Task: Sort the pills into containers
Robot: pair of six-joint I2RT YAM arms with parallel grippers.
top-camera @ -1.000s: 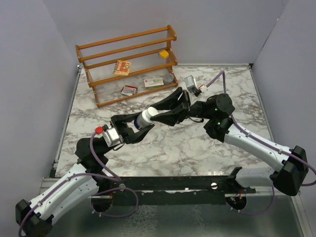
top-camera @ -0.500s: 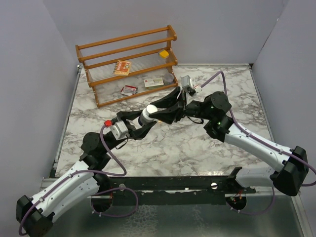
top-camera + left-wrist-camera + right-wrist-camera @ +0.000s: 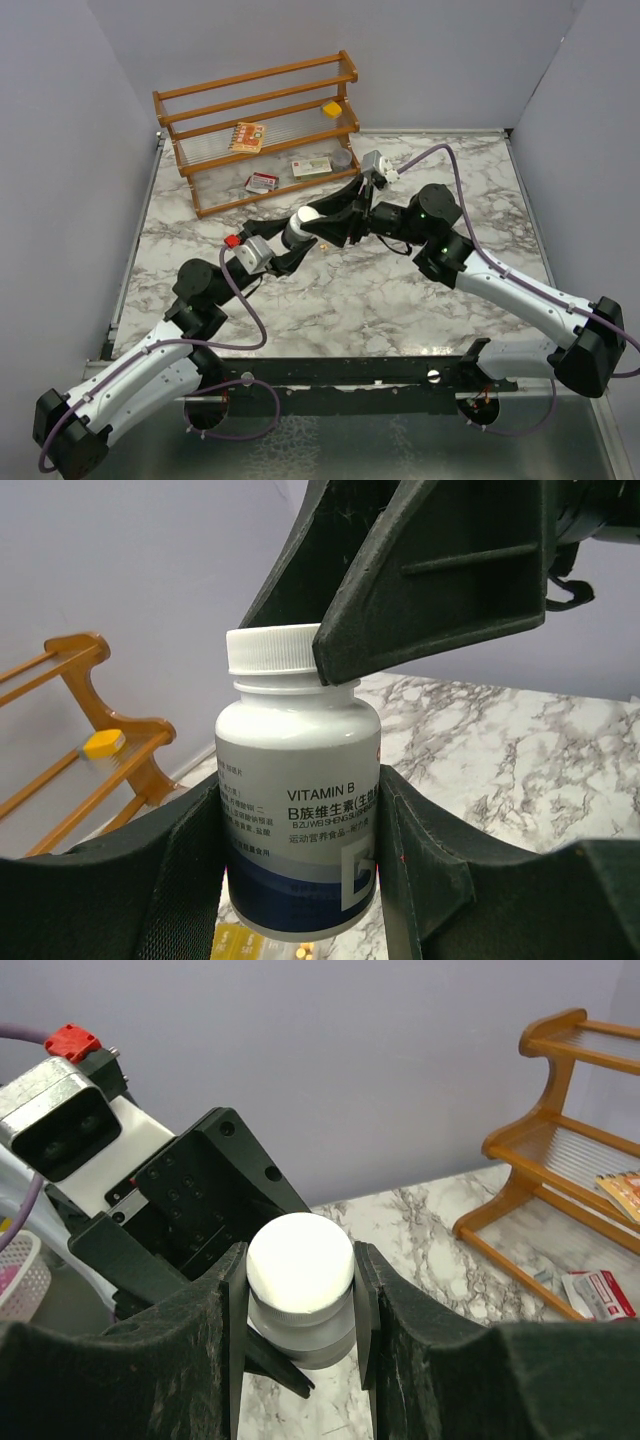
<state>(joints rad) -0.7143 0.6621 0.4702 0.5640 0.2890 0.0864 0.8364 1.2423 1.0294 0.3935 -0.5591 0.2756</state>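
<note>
A pill bottle (image 3: 297, 232) with a white cap (image 3: 308, 214) and a grey-blue "VITAMIN B" label is held above the middle of the marble table. My left gripper (image 3: 300, 815) is shut on the bottle's body (image 3: 298, 810), a finger pressed against each side. My right gripper (image 3: 298, 1278) is shut on the cap (image 3: 300, 1258) from the other end. The left wrist view shows its fingers (image 3: 430, 590) clamped over the cap (image 3: 272, 650). Tiny blurred yellow pieces (image 3: 303, 950), seemingly the pills, lie on the table below the bottle.
A wooden rack (image 3: 200, 98) stands at the back left. It holds an orange packet (image 3: 246, 136), a yellow cube (image 3: 331, 108), two flat boxes (image 3: 311, 167) and a round grey tin (image 3: 343, 158). Grey walls close the table's left, right and back sides.
The left arm has swung forward and lowered the bottle towards the rack, tipping it more upright. The right gripper has followed with it, still on the cap.
</note>
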